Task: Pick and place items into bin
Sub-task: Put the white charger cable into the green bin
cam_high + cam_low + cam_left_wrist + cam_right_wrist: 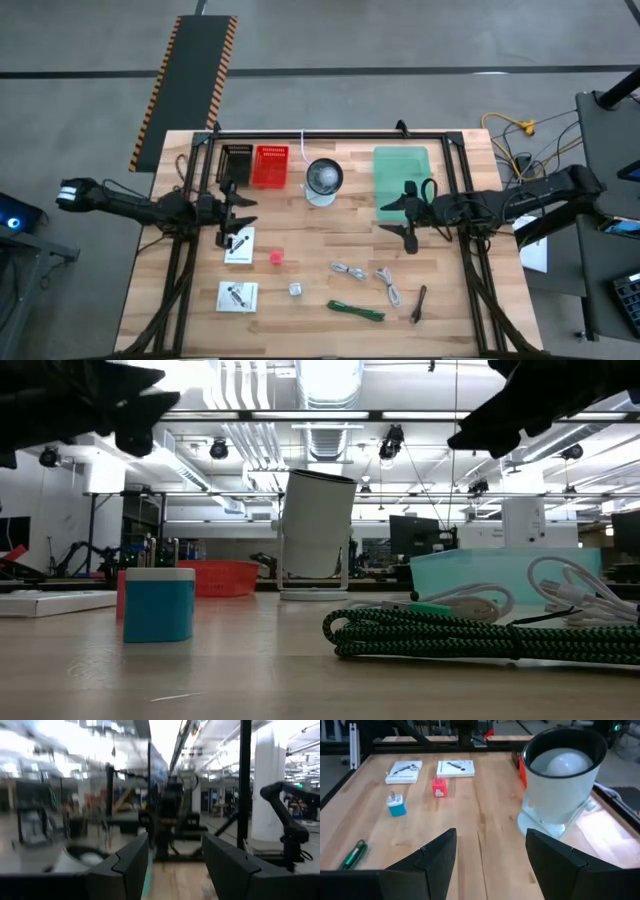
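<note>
The surface [310,245] is pale, planked wood with a dark tubular frame around it. I take the white cylindrical lamp [323,181], tilted on its stand with a glassy round interior, as my landmark. My left gripper [233,212] hovers to the left of the lamp, above the farther white card; its jaws stand apart with nothing between them. My right gripper [408,215] hovers to the right of the lamp, at the near edge of the translucent green bin [402,170]; its jaws are partly open and empty. Just left of the lamp stand a red mesh-walled basket [270,166] and a dark one [236,163]. The items all lie on the wood on the near side of the lamp: two flat white cards bearing dark parts, the second card [238,296] nearer the front edge; a small red cube [276,257]; a small boxy plug block [296,289], silvery from above and blue with a white top in the right wrist view; a braided green cable [356,310], coiled into a strip; two pale coiled leads [349,271], [388,283]; and a slim dark stick [419,303], farthest right. None of these touches either gripper.
</note>
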Motion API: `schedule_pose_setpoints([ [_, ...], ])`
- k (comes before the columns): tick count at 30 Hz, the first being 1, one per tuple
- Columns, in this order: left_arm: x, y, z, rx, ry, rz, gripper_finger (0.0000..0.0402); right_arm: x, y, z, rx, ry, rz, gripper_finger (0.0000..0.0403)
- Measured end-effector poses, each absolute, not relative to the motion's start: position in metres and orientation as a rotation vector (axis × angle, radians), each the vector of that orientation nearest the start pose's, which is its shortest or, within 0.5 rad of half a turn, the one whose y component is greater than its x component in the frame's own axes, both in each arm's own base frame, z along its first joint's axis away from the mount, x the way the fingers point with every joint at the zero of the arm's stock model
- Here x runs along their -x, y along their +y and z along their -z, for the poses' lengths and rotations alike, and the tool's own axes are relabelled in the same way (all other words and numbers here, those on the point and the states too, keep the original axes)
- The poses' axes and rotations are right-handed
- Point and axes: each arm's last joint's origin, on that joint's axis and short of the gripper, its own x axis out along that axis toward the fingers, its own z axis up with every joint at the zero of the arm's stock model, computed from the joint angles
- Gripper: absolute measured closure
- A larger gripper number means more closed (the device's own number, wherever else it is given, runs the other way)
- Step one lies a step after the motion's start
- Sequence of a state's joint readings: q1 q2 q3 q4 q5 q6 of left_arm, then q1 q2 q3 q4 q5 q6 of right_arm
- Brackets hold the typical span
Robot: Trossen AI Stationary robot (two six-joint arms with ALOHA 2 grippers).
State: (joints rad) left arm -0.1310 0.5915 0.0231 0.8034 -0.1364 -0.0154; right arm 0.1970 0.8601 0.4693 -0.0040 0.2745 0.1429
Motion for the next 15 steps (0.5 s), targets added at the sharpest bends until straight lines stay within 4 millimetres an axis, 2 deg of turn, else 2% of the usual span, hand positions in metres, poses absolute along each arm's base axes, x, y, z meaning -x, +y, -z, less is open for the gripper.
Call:
schedule_pose_setpoints([
  [4,-0.14,-0.014,-0.182,0.119,-0.155,0.003,0.023,-0.187,0.029,-0.226,-0.164,0.391,0.126,0.0179],
  [8,-0.146,-0.016,-0.184,0.124,-0.167,0.012,0.023,-0.19,0.03,-0.228,-0.284,0.387,0.149,0.0179],
  [15,-0.158,-0.017,-0.183,0.119,-0.157,0.015,0.023,-0.194,0.036,-0.238,-0.299,0.382,0.117,0.0179],
])
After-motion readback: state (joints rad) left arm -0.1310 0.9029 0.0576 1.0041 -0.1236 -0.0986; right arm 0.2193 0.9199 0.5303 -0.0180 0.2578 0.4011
